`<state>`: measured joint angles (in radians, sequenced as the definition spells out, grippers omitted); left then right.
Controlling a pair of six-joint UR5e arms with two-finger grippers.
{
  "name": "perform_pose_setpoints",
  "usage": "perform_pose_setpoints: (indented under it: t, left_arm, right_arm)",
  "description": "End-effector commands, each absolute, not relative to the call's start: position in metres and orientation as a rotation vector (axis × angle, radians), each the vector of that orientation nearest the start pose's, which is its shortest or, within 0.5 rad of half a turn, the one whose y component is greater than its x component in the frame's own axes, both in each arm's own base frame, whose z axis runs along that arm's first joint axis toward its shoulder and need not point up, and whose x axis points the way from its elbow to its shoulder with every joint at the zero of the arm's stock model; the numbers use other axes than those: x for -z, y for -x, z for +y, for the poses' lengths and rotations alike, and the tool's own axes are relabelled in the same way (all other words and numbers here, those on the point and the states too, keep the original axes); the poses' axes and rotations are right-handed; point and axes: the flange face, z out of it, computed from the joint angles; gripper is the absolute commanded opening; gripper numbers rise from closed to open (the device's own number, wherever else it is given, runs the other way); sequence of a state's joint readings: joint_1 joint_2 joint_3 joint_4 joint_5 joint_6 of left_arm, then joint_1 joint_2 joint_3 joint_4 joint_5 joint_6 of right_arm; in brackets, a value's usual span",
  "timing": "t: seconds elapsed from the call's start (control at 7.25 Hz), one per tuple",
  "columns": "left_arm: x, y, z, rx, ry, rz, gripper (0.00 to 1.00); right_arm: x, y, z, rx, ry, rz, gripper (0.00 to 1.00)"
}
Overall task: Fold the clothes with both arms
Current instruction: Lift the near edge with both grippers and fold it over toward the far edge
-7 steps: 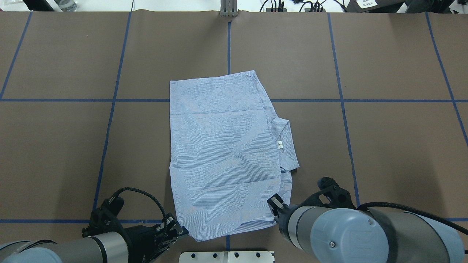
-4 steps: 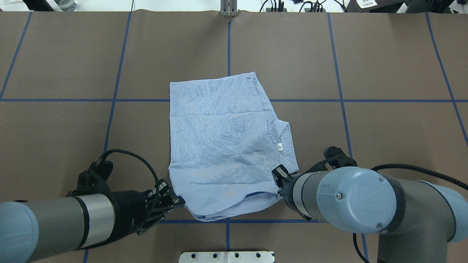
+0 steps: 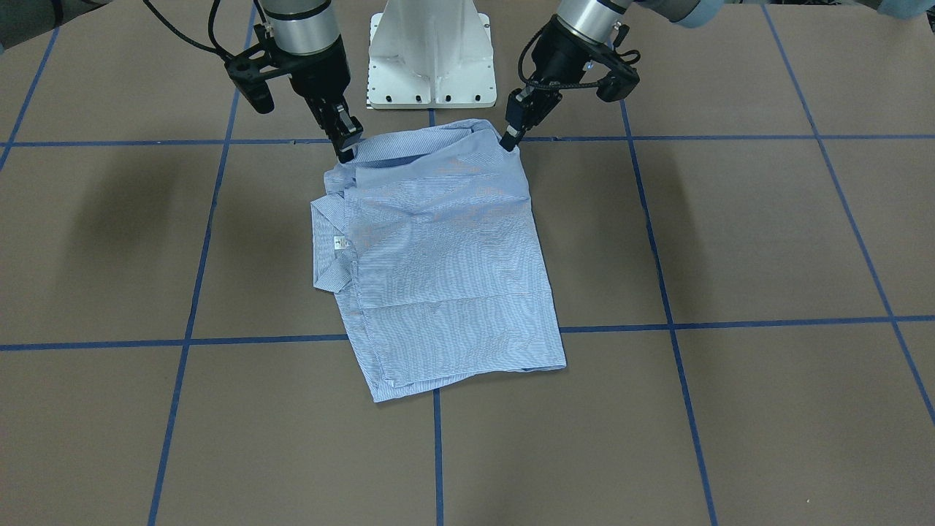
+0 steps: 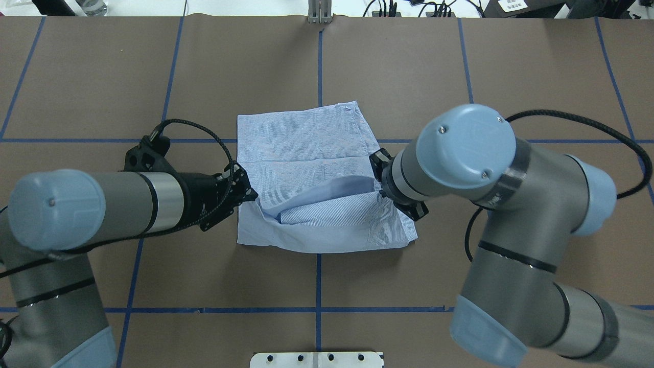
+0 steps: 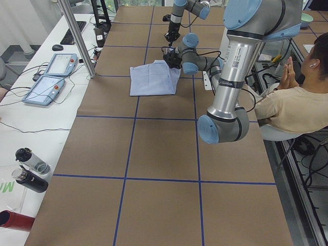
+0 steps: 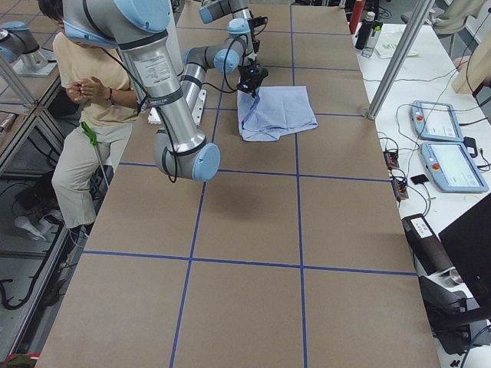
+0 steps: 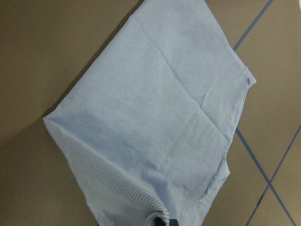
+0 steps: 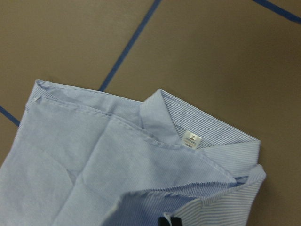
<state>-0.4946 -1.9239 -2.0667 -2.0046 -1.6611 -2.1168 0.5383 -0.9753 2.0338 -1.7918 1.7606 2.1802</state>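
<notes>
The light blue pinstriped shirt lies folded at the table's middle, and it also shows in the front-facing view. Its collar with the white label is on the robot's right side. My left gripper is shut on the near left corner of the shirt and holds it lifted. My right gripper is shut on the near right corner by the collar, mostly hidden under its wrist. The lifted edge sags between them over the lower layer. The right wrist view shows the collar label; the left wrist view shows the shirt's back panel.
The white pedestal base stands just behind the shirt's near edge. Blue tape lines cross the brown table cover. A seated operator is beside the robot. Control tablets and bottles lie on the side bench.
Both grippers have moved away from the robot's base toward the table's middle, carrying the shirt's near edge up and over the lower layer. The shirt's footprint has shortened.
</notes>
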Motion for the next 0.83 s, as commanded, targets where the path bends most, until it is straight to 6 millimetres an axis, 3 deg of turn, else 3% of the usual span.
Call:
perform_pose_setpoints:
  t: [0.0,0.14,0.28,0.41,0.55,0.69]
  left_arm:
    - [-0.215,-0.425,-0.447,0.878,0.04,1.256,0.0]
    - [-0.222,-0.44,-0.494,0.893,-0.009,1.223,0.0]
    - [-0.246,-0.445,-0.527,0.914,-0.036,1.232,0.0]
    - [-0.265,-0.443,-0.548,0.909,-0.071,1.237,0.0]
    - [-0.262,-0.44,-0.568,0.914,-0.098,1.227,0.0]
    - [-0.265,-0.449,-0.576,0.918,-0.096,1.215,0.0]
  right_arm:
    - [-0.17,0.453,-0.495,-0.986,0.192,-0.847,0.0]
    - [-0.186,0.487,-0.546,-0.982,0.178,-0.846,0.0]
    - [-0.189,0.506,-0.583,-0.985,0.177,-0.857,0.0]
    - [-0.186,0.497,-0.608,-0.963,0.205,-0.852,0.0]
    - [-0.193,0.496,-0.615,-0.948,0.196,-0.839,0.0]
    - [-0.2,0.501,-0.621,-0.935,0.193,-0.819,0.0]
